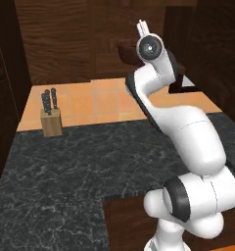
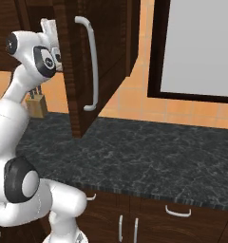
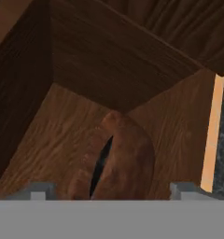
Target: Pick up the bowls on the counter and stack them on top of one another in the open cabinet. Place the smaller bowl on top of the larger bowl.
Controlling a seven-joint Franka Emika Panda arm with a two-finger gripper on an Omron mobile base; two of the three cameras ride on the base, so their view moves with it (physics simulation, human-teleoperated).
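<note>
The larger bowl [image 3: 130,154], reddish-brown wood, rests on the shelf inside the open cabinet [image 3: 44,135]. A dark glossy sliver of the smaller bowl [image 3: 102,161] shows inside its rim, so the black bowl sits in the brown one. My gripper [image 3: 111,189] is open just in front of them, its fingertips [image 3: 39,189] spread less wide than the brown bowl and apart from it. In the left base view the brown bowl [image 1: 125,51] peeks out behind my wrist, high in the cabinet. The counter [image 1: 65,162] lies below.
A light wooden knife block [image 1: 52,117] stands at the back left of the counter. The open cabinet door [image 2: 78,61] with its long pale handle [image 2: 90,66] hangs just right of my hand. A dark-framed window [image 2: 201,47] lies further right.
</note>
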